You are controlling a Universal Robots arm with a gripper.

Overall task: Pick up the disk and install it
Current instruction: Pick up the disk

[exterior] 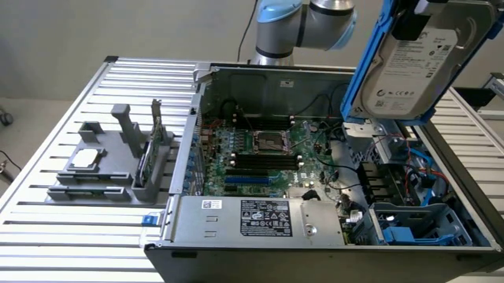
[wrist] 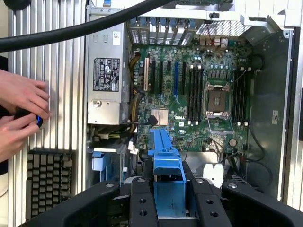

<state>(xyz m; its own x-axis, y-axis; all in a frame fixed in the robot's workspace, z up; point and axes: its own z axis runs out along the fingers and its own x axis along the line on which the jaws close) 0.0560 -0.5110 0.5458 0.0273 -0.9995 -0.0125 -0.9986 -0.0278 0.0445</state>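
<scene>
Below the gripper (wrist: 169,182), an open computer case (exterior: 275,82) is sitting. The fingers (wrist: 142,203) are clamping the disk (exterior: 414,65) by its blue carrier.

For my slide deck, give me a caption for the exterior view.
The gripper holds the disk, in its blue carrier, above the open computer case on the slatted table.

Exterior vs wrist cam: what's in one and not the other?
Exterior: the white label on the disk, and a grey fixture with a chip and a green card.
Wrist: a person's hands and a keyboard.
Both: disk in its blue carrier, open case, motherboard, power supply.
</scene>
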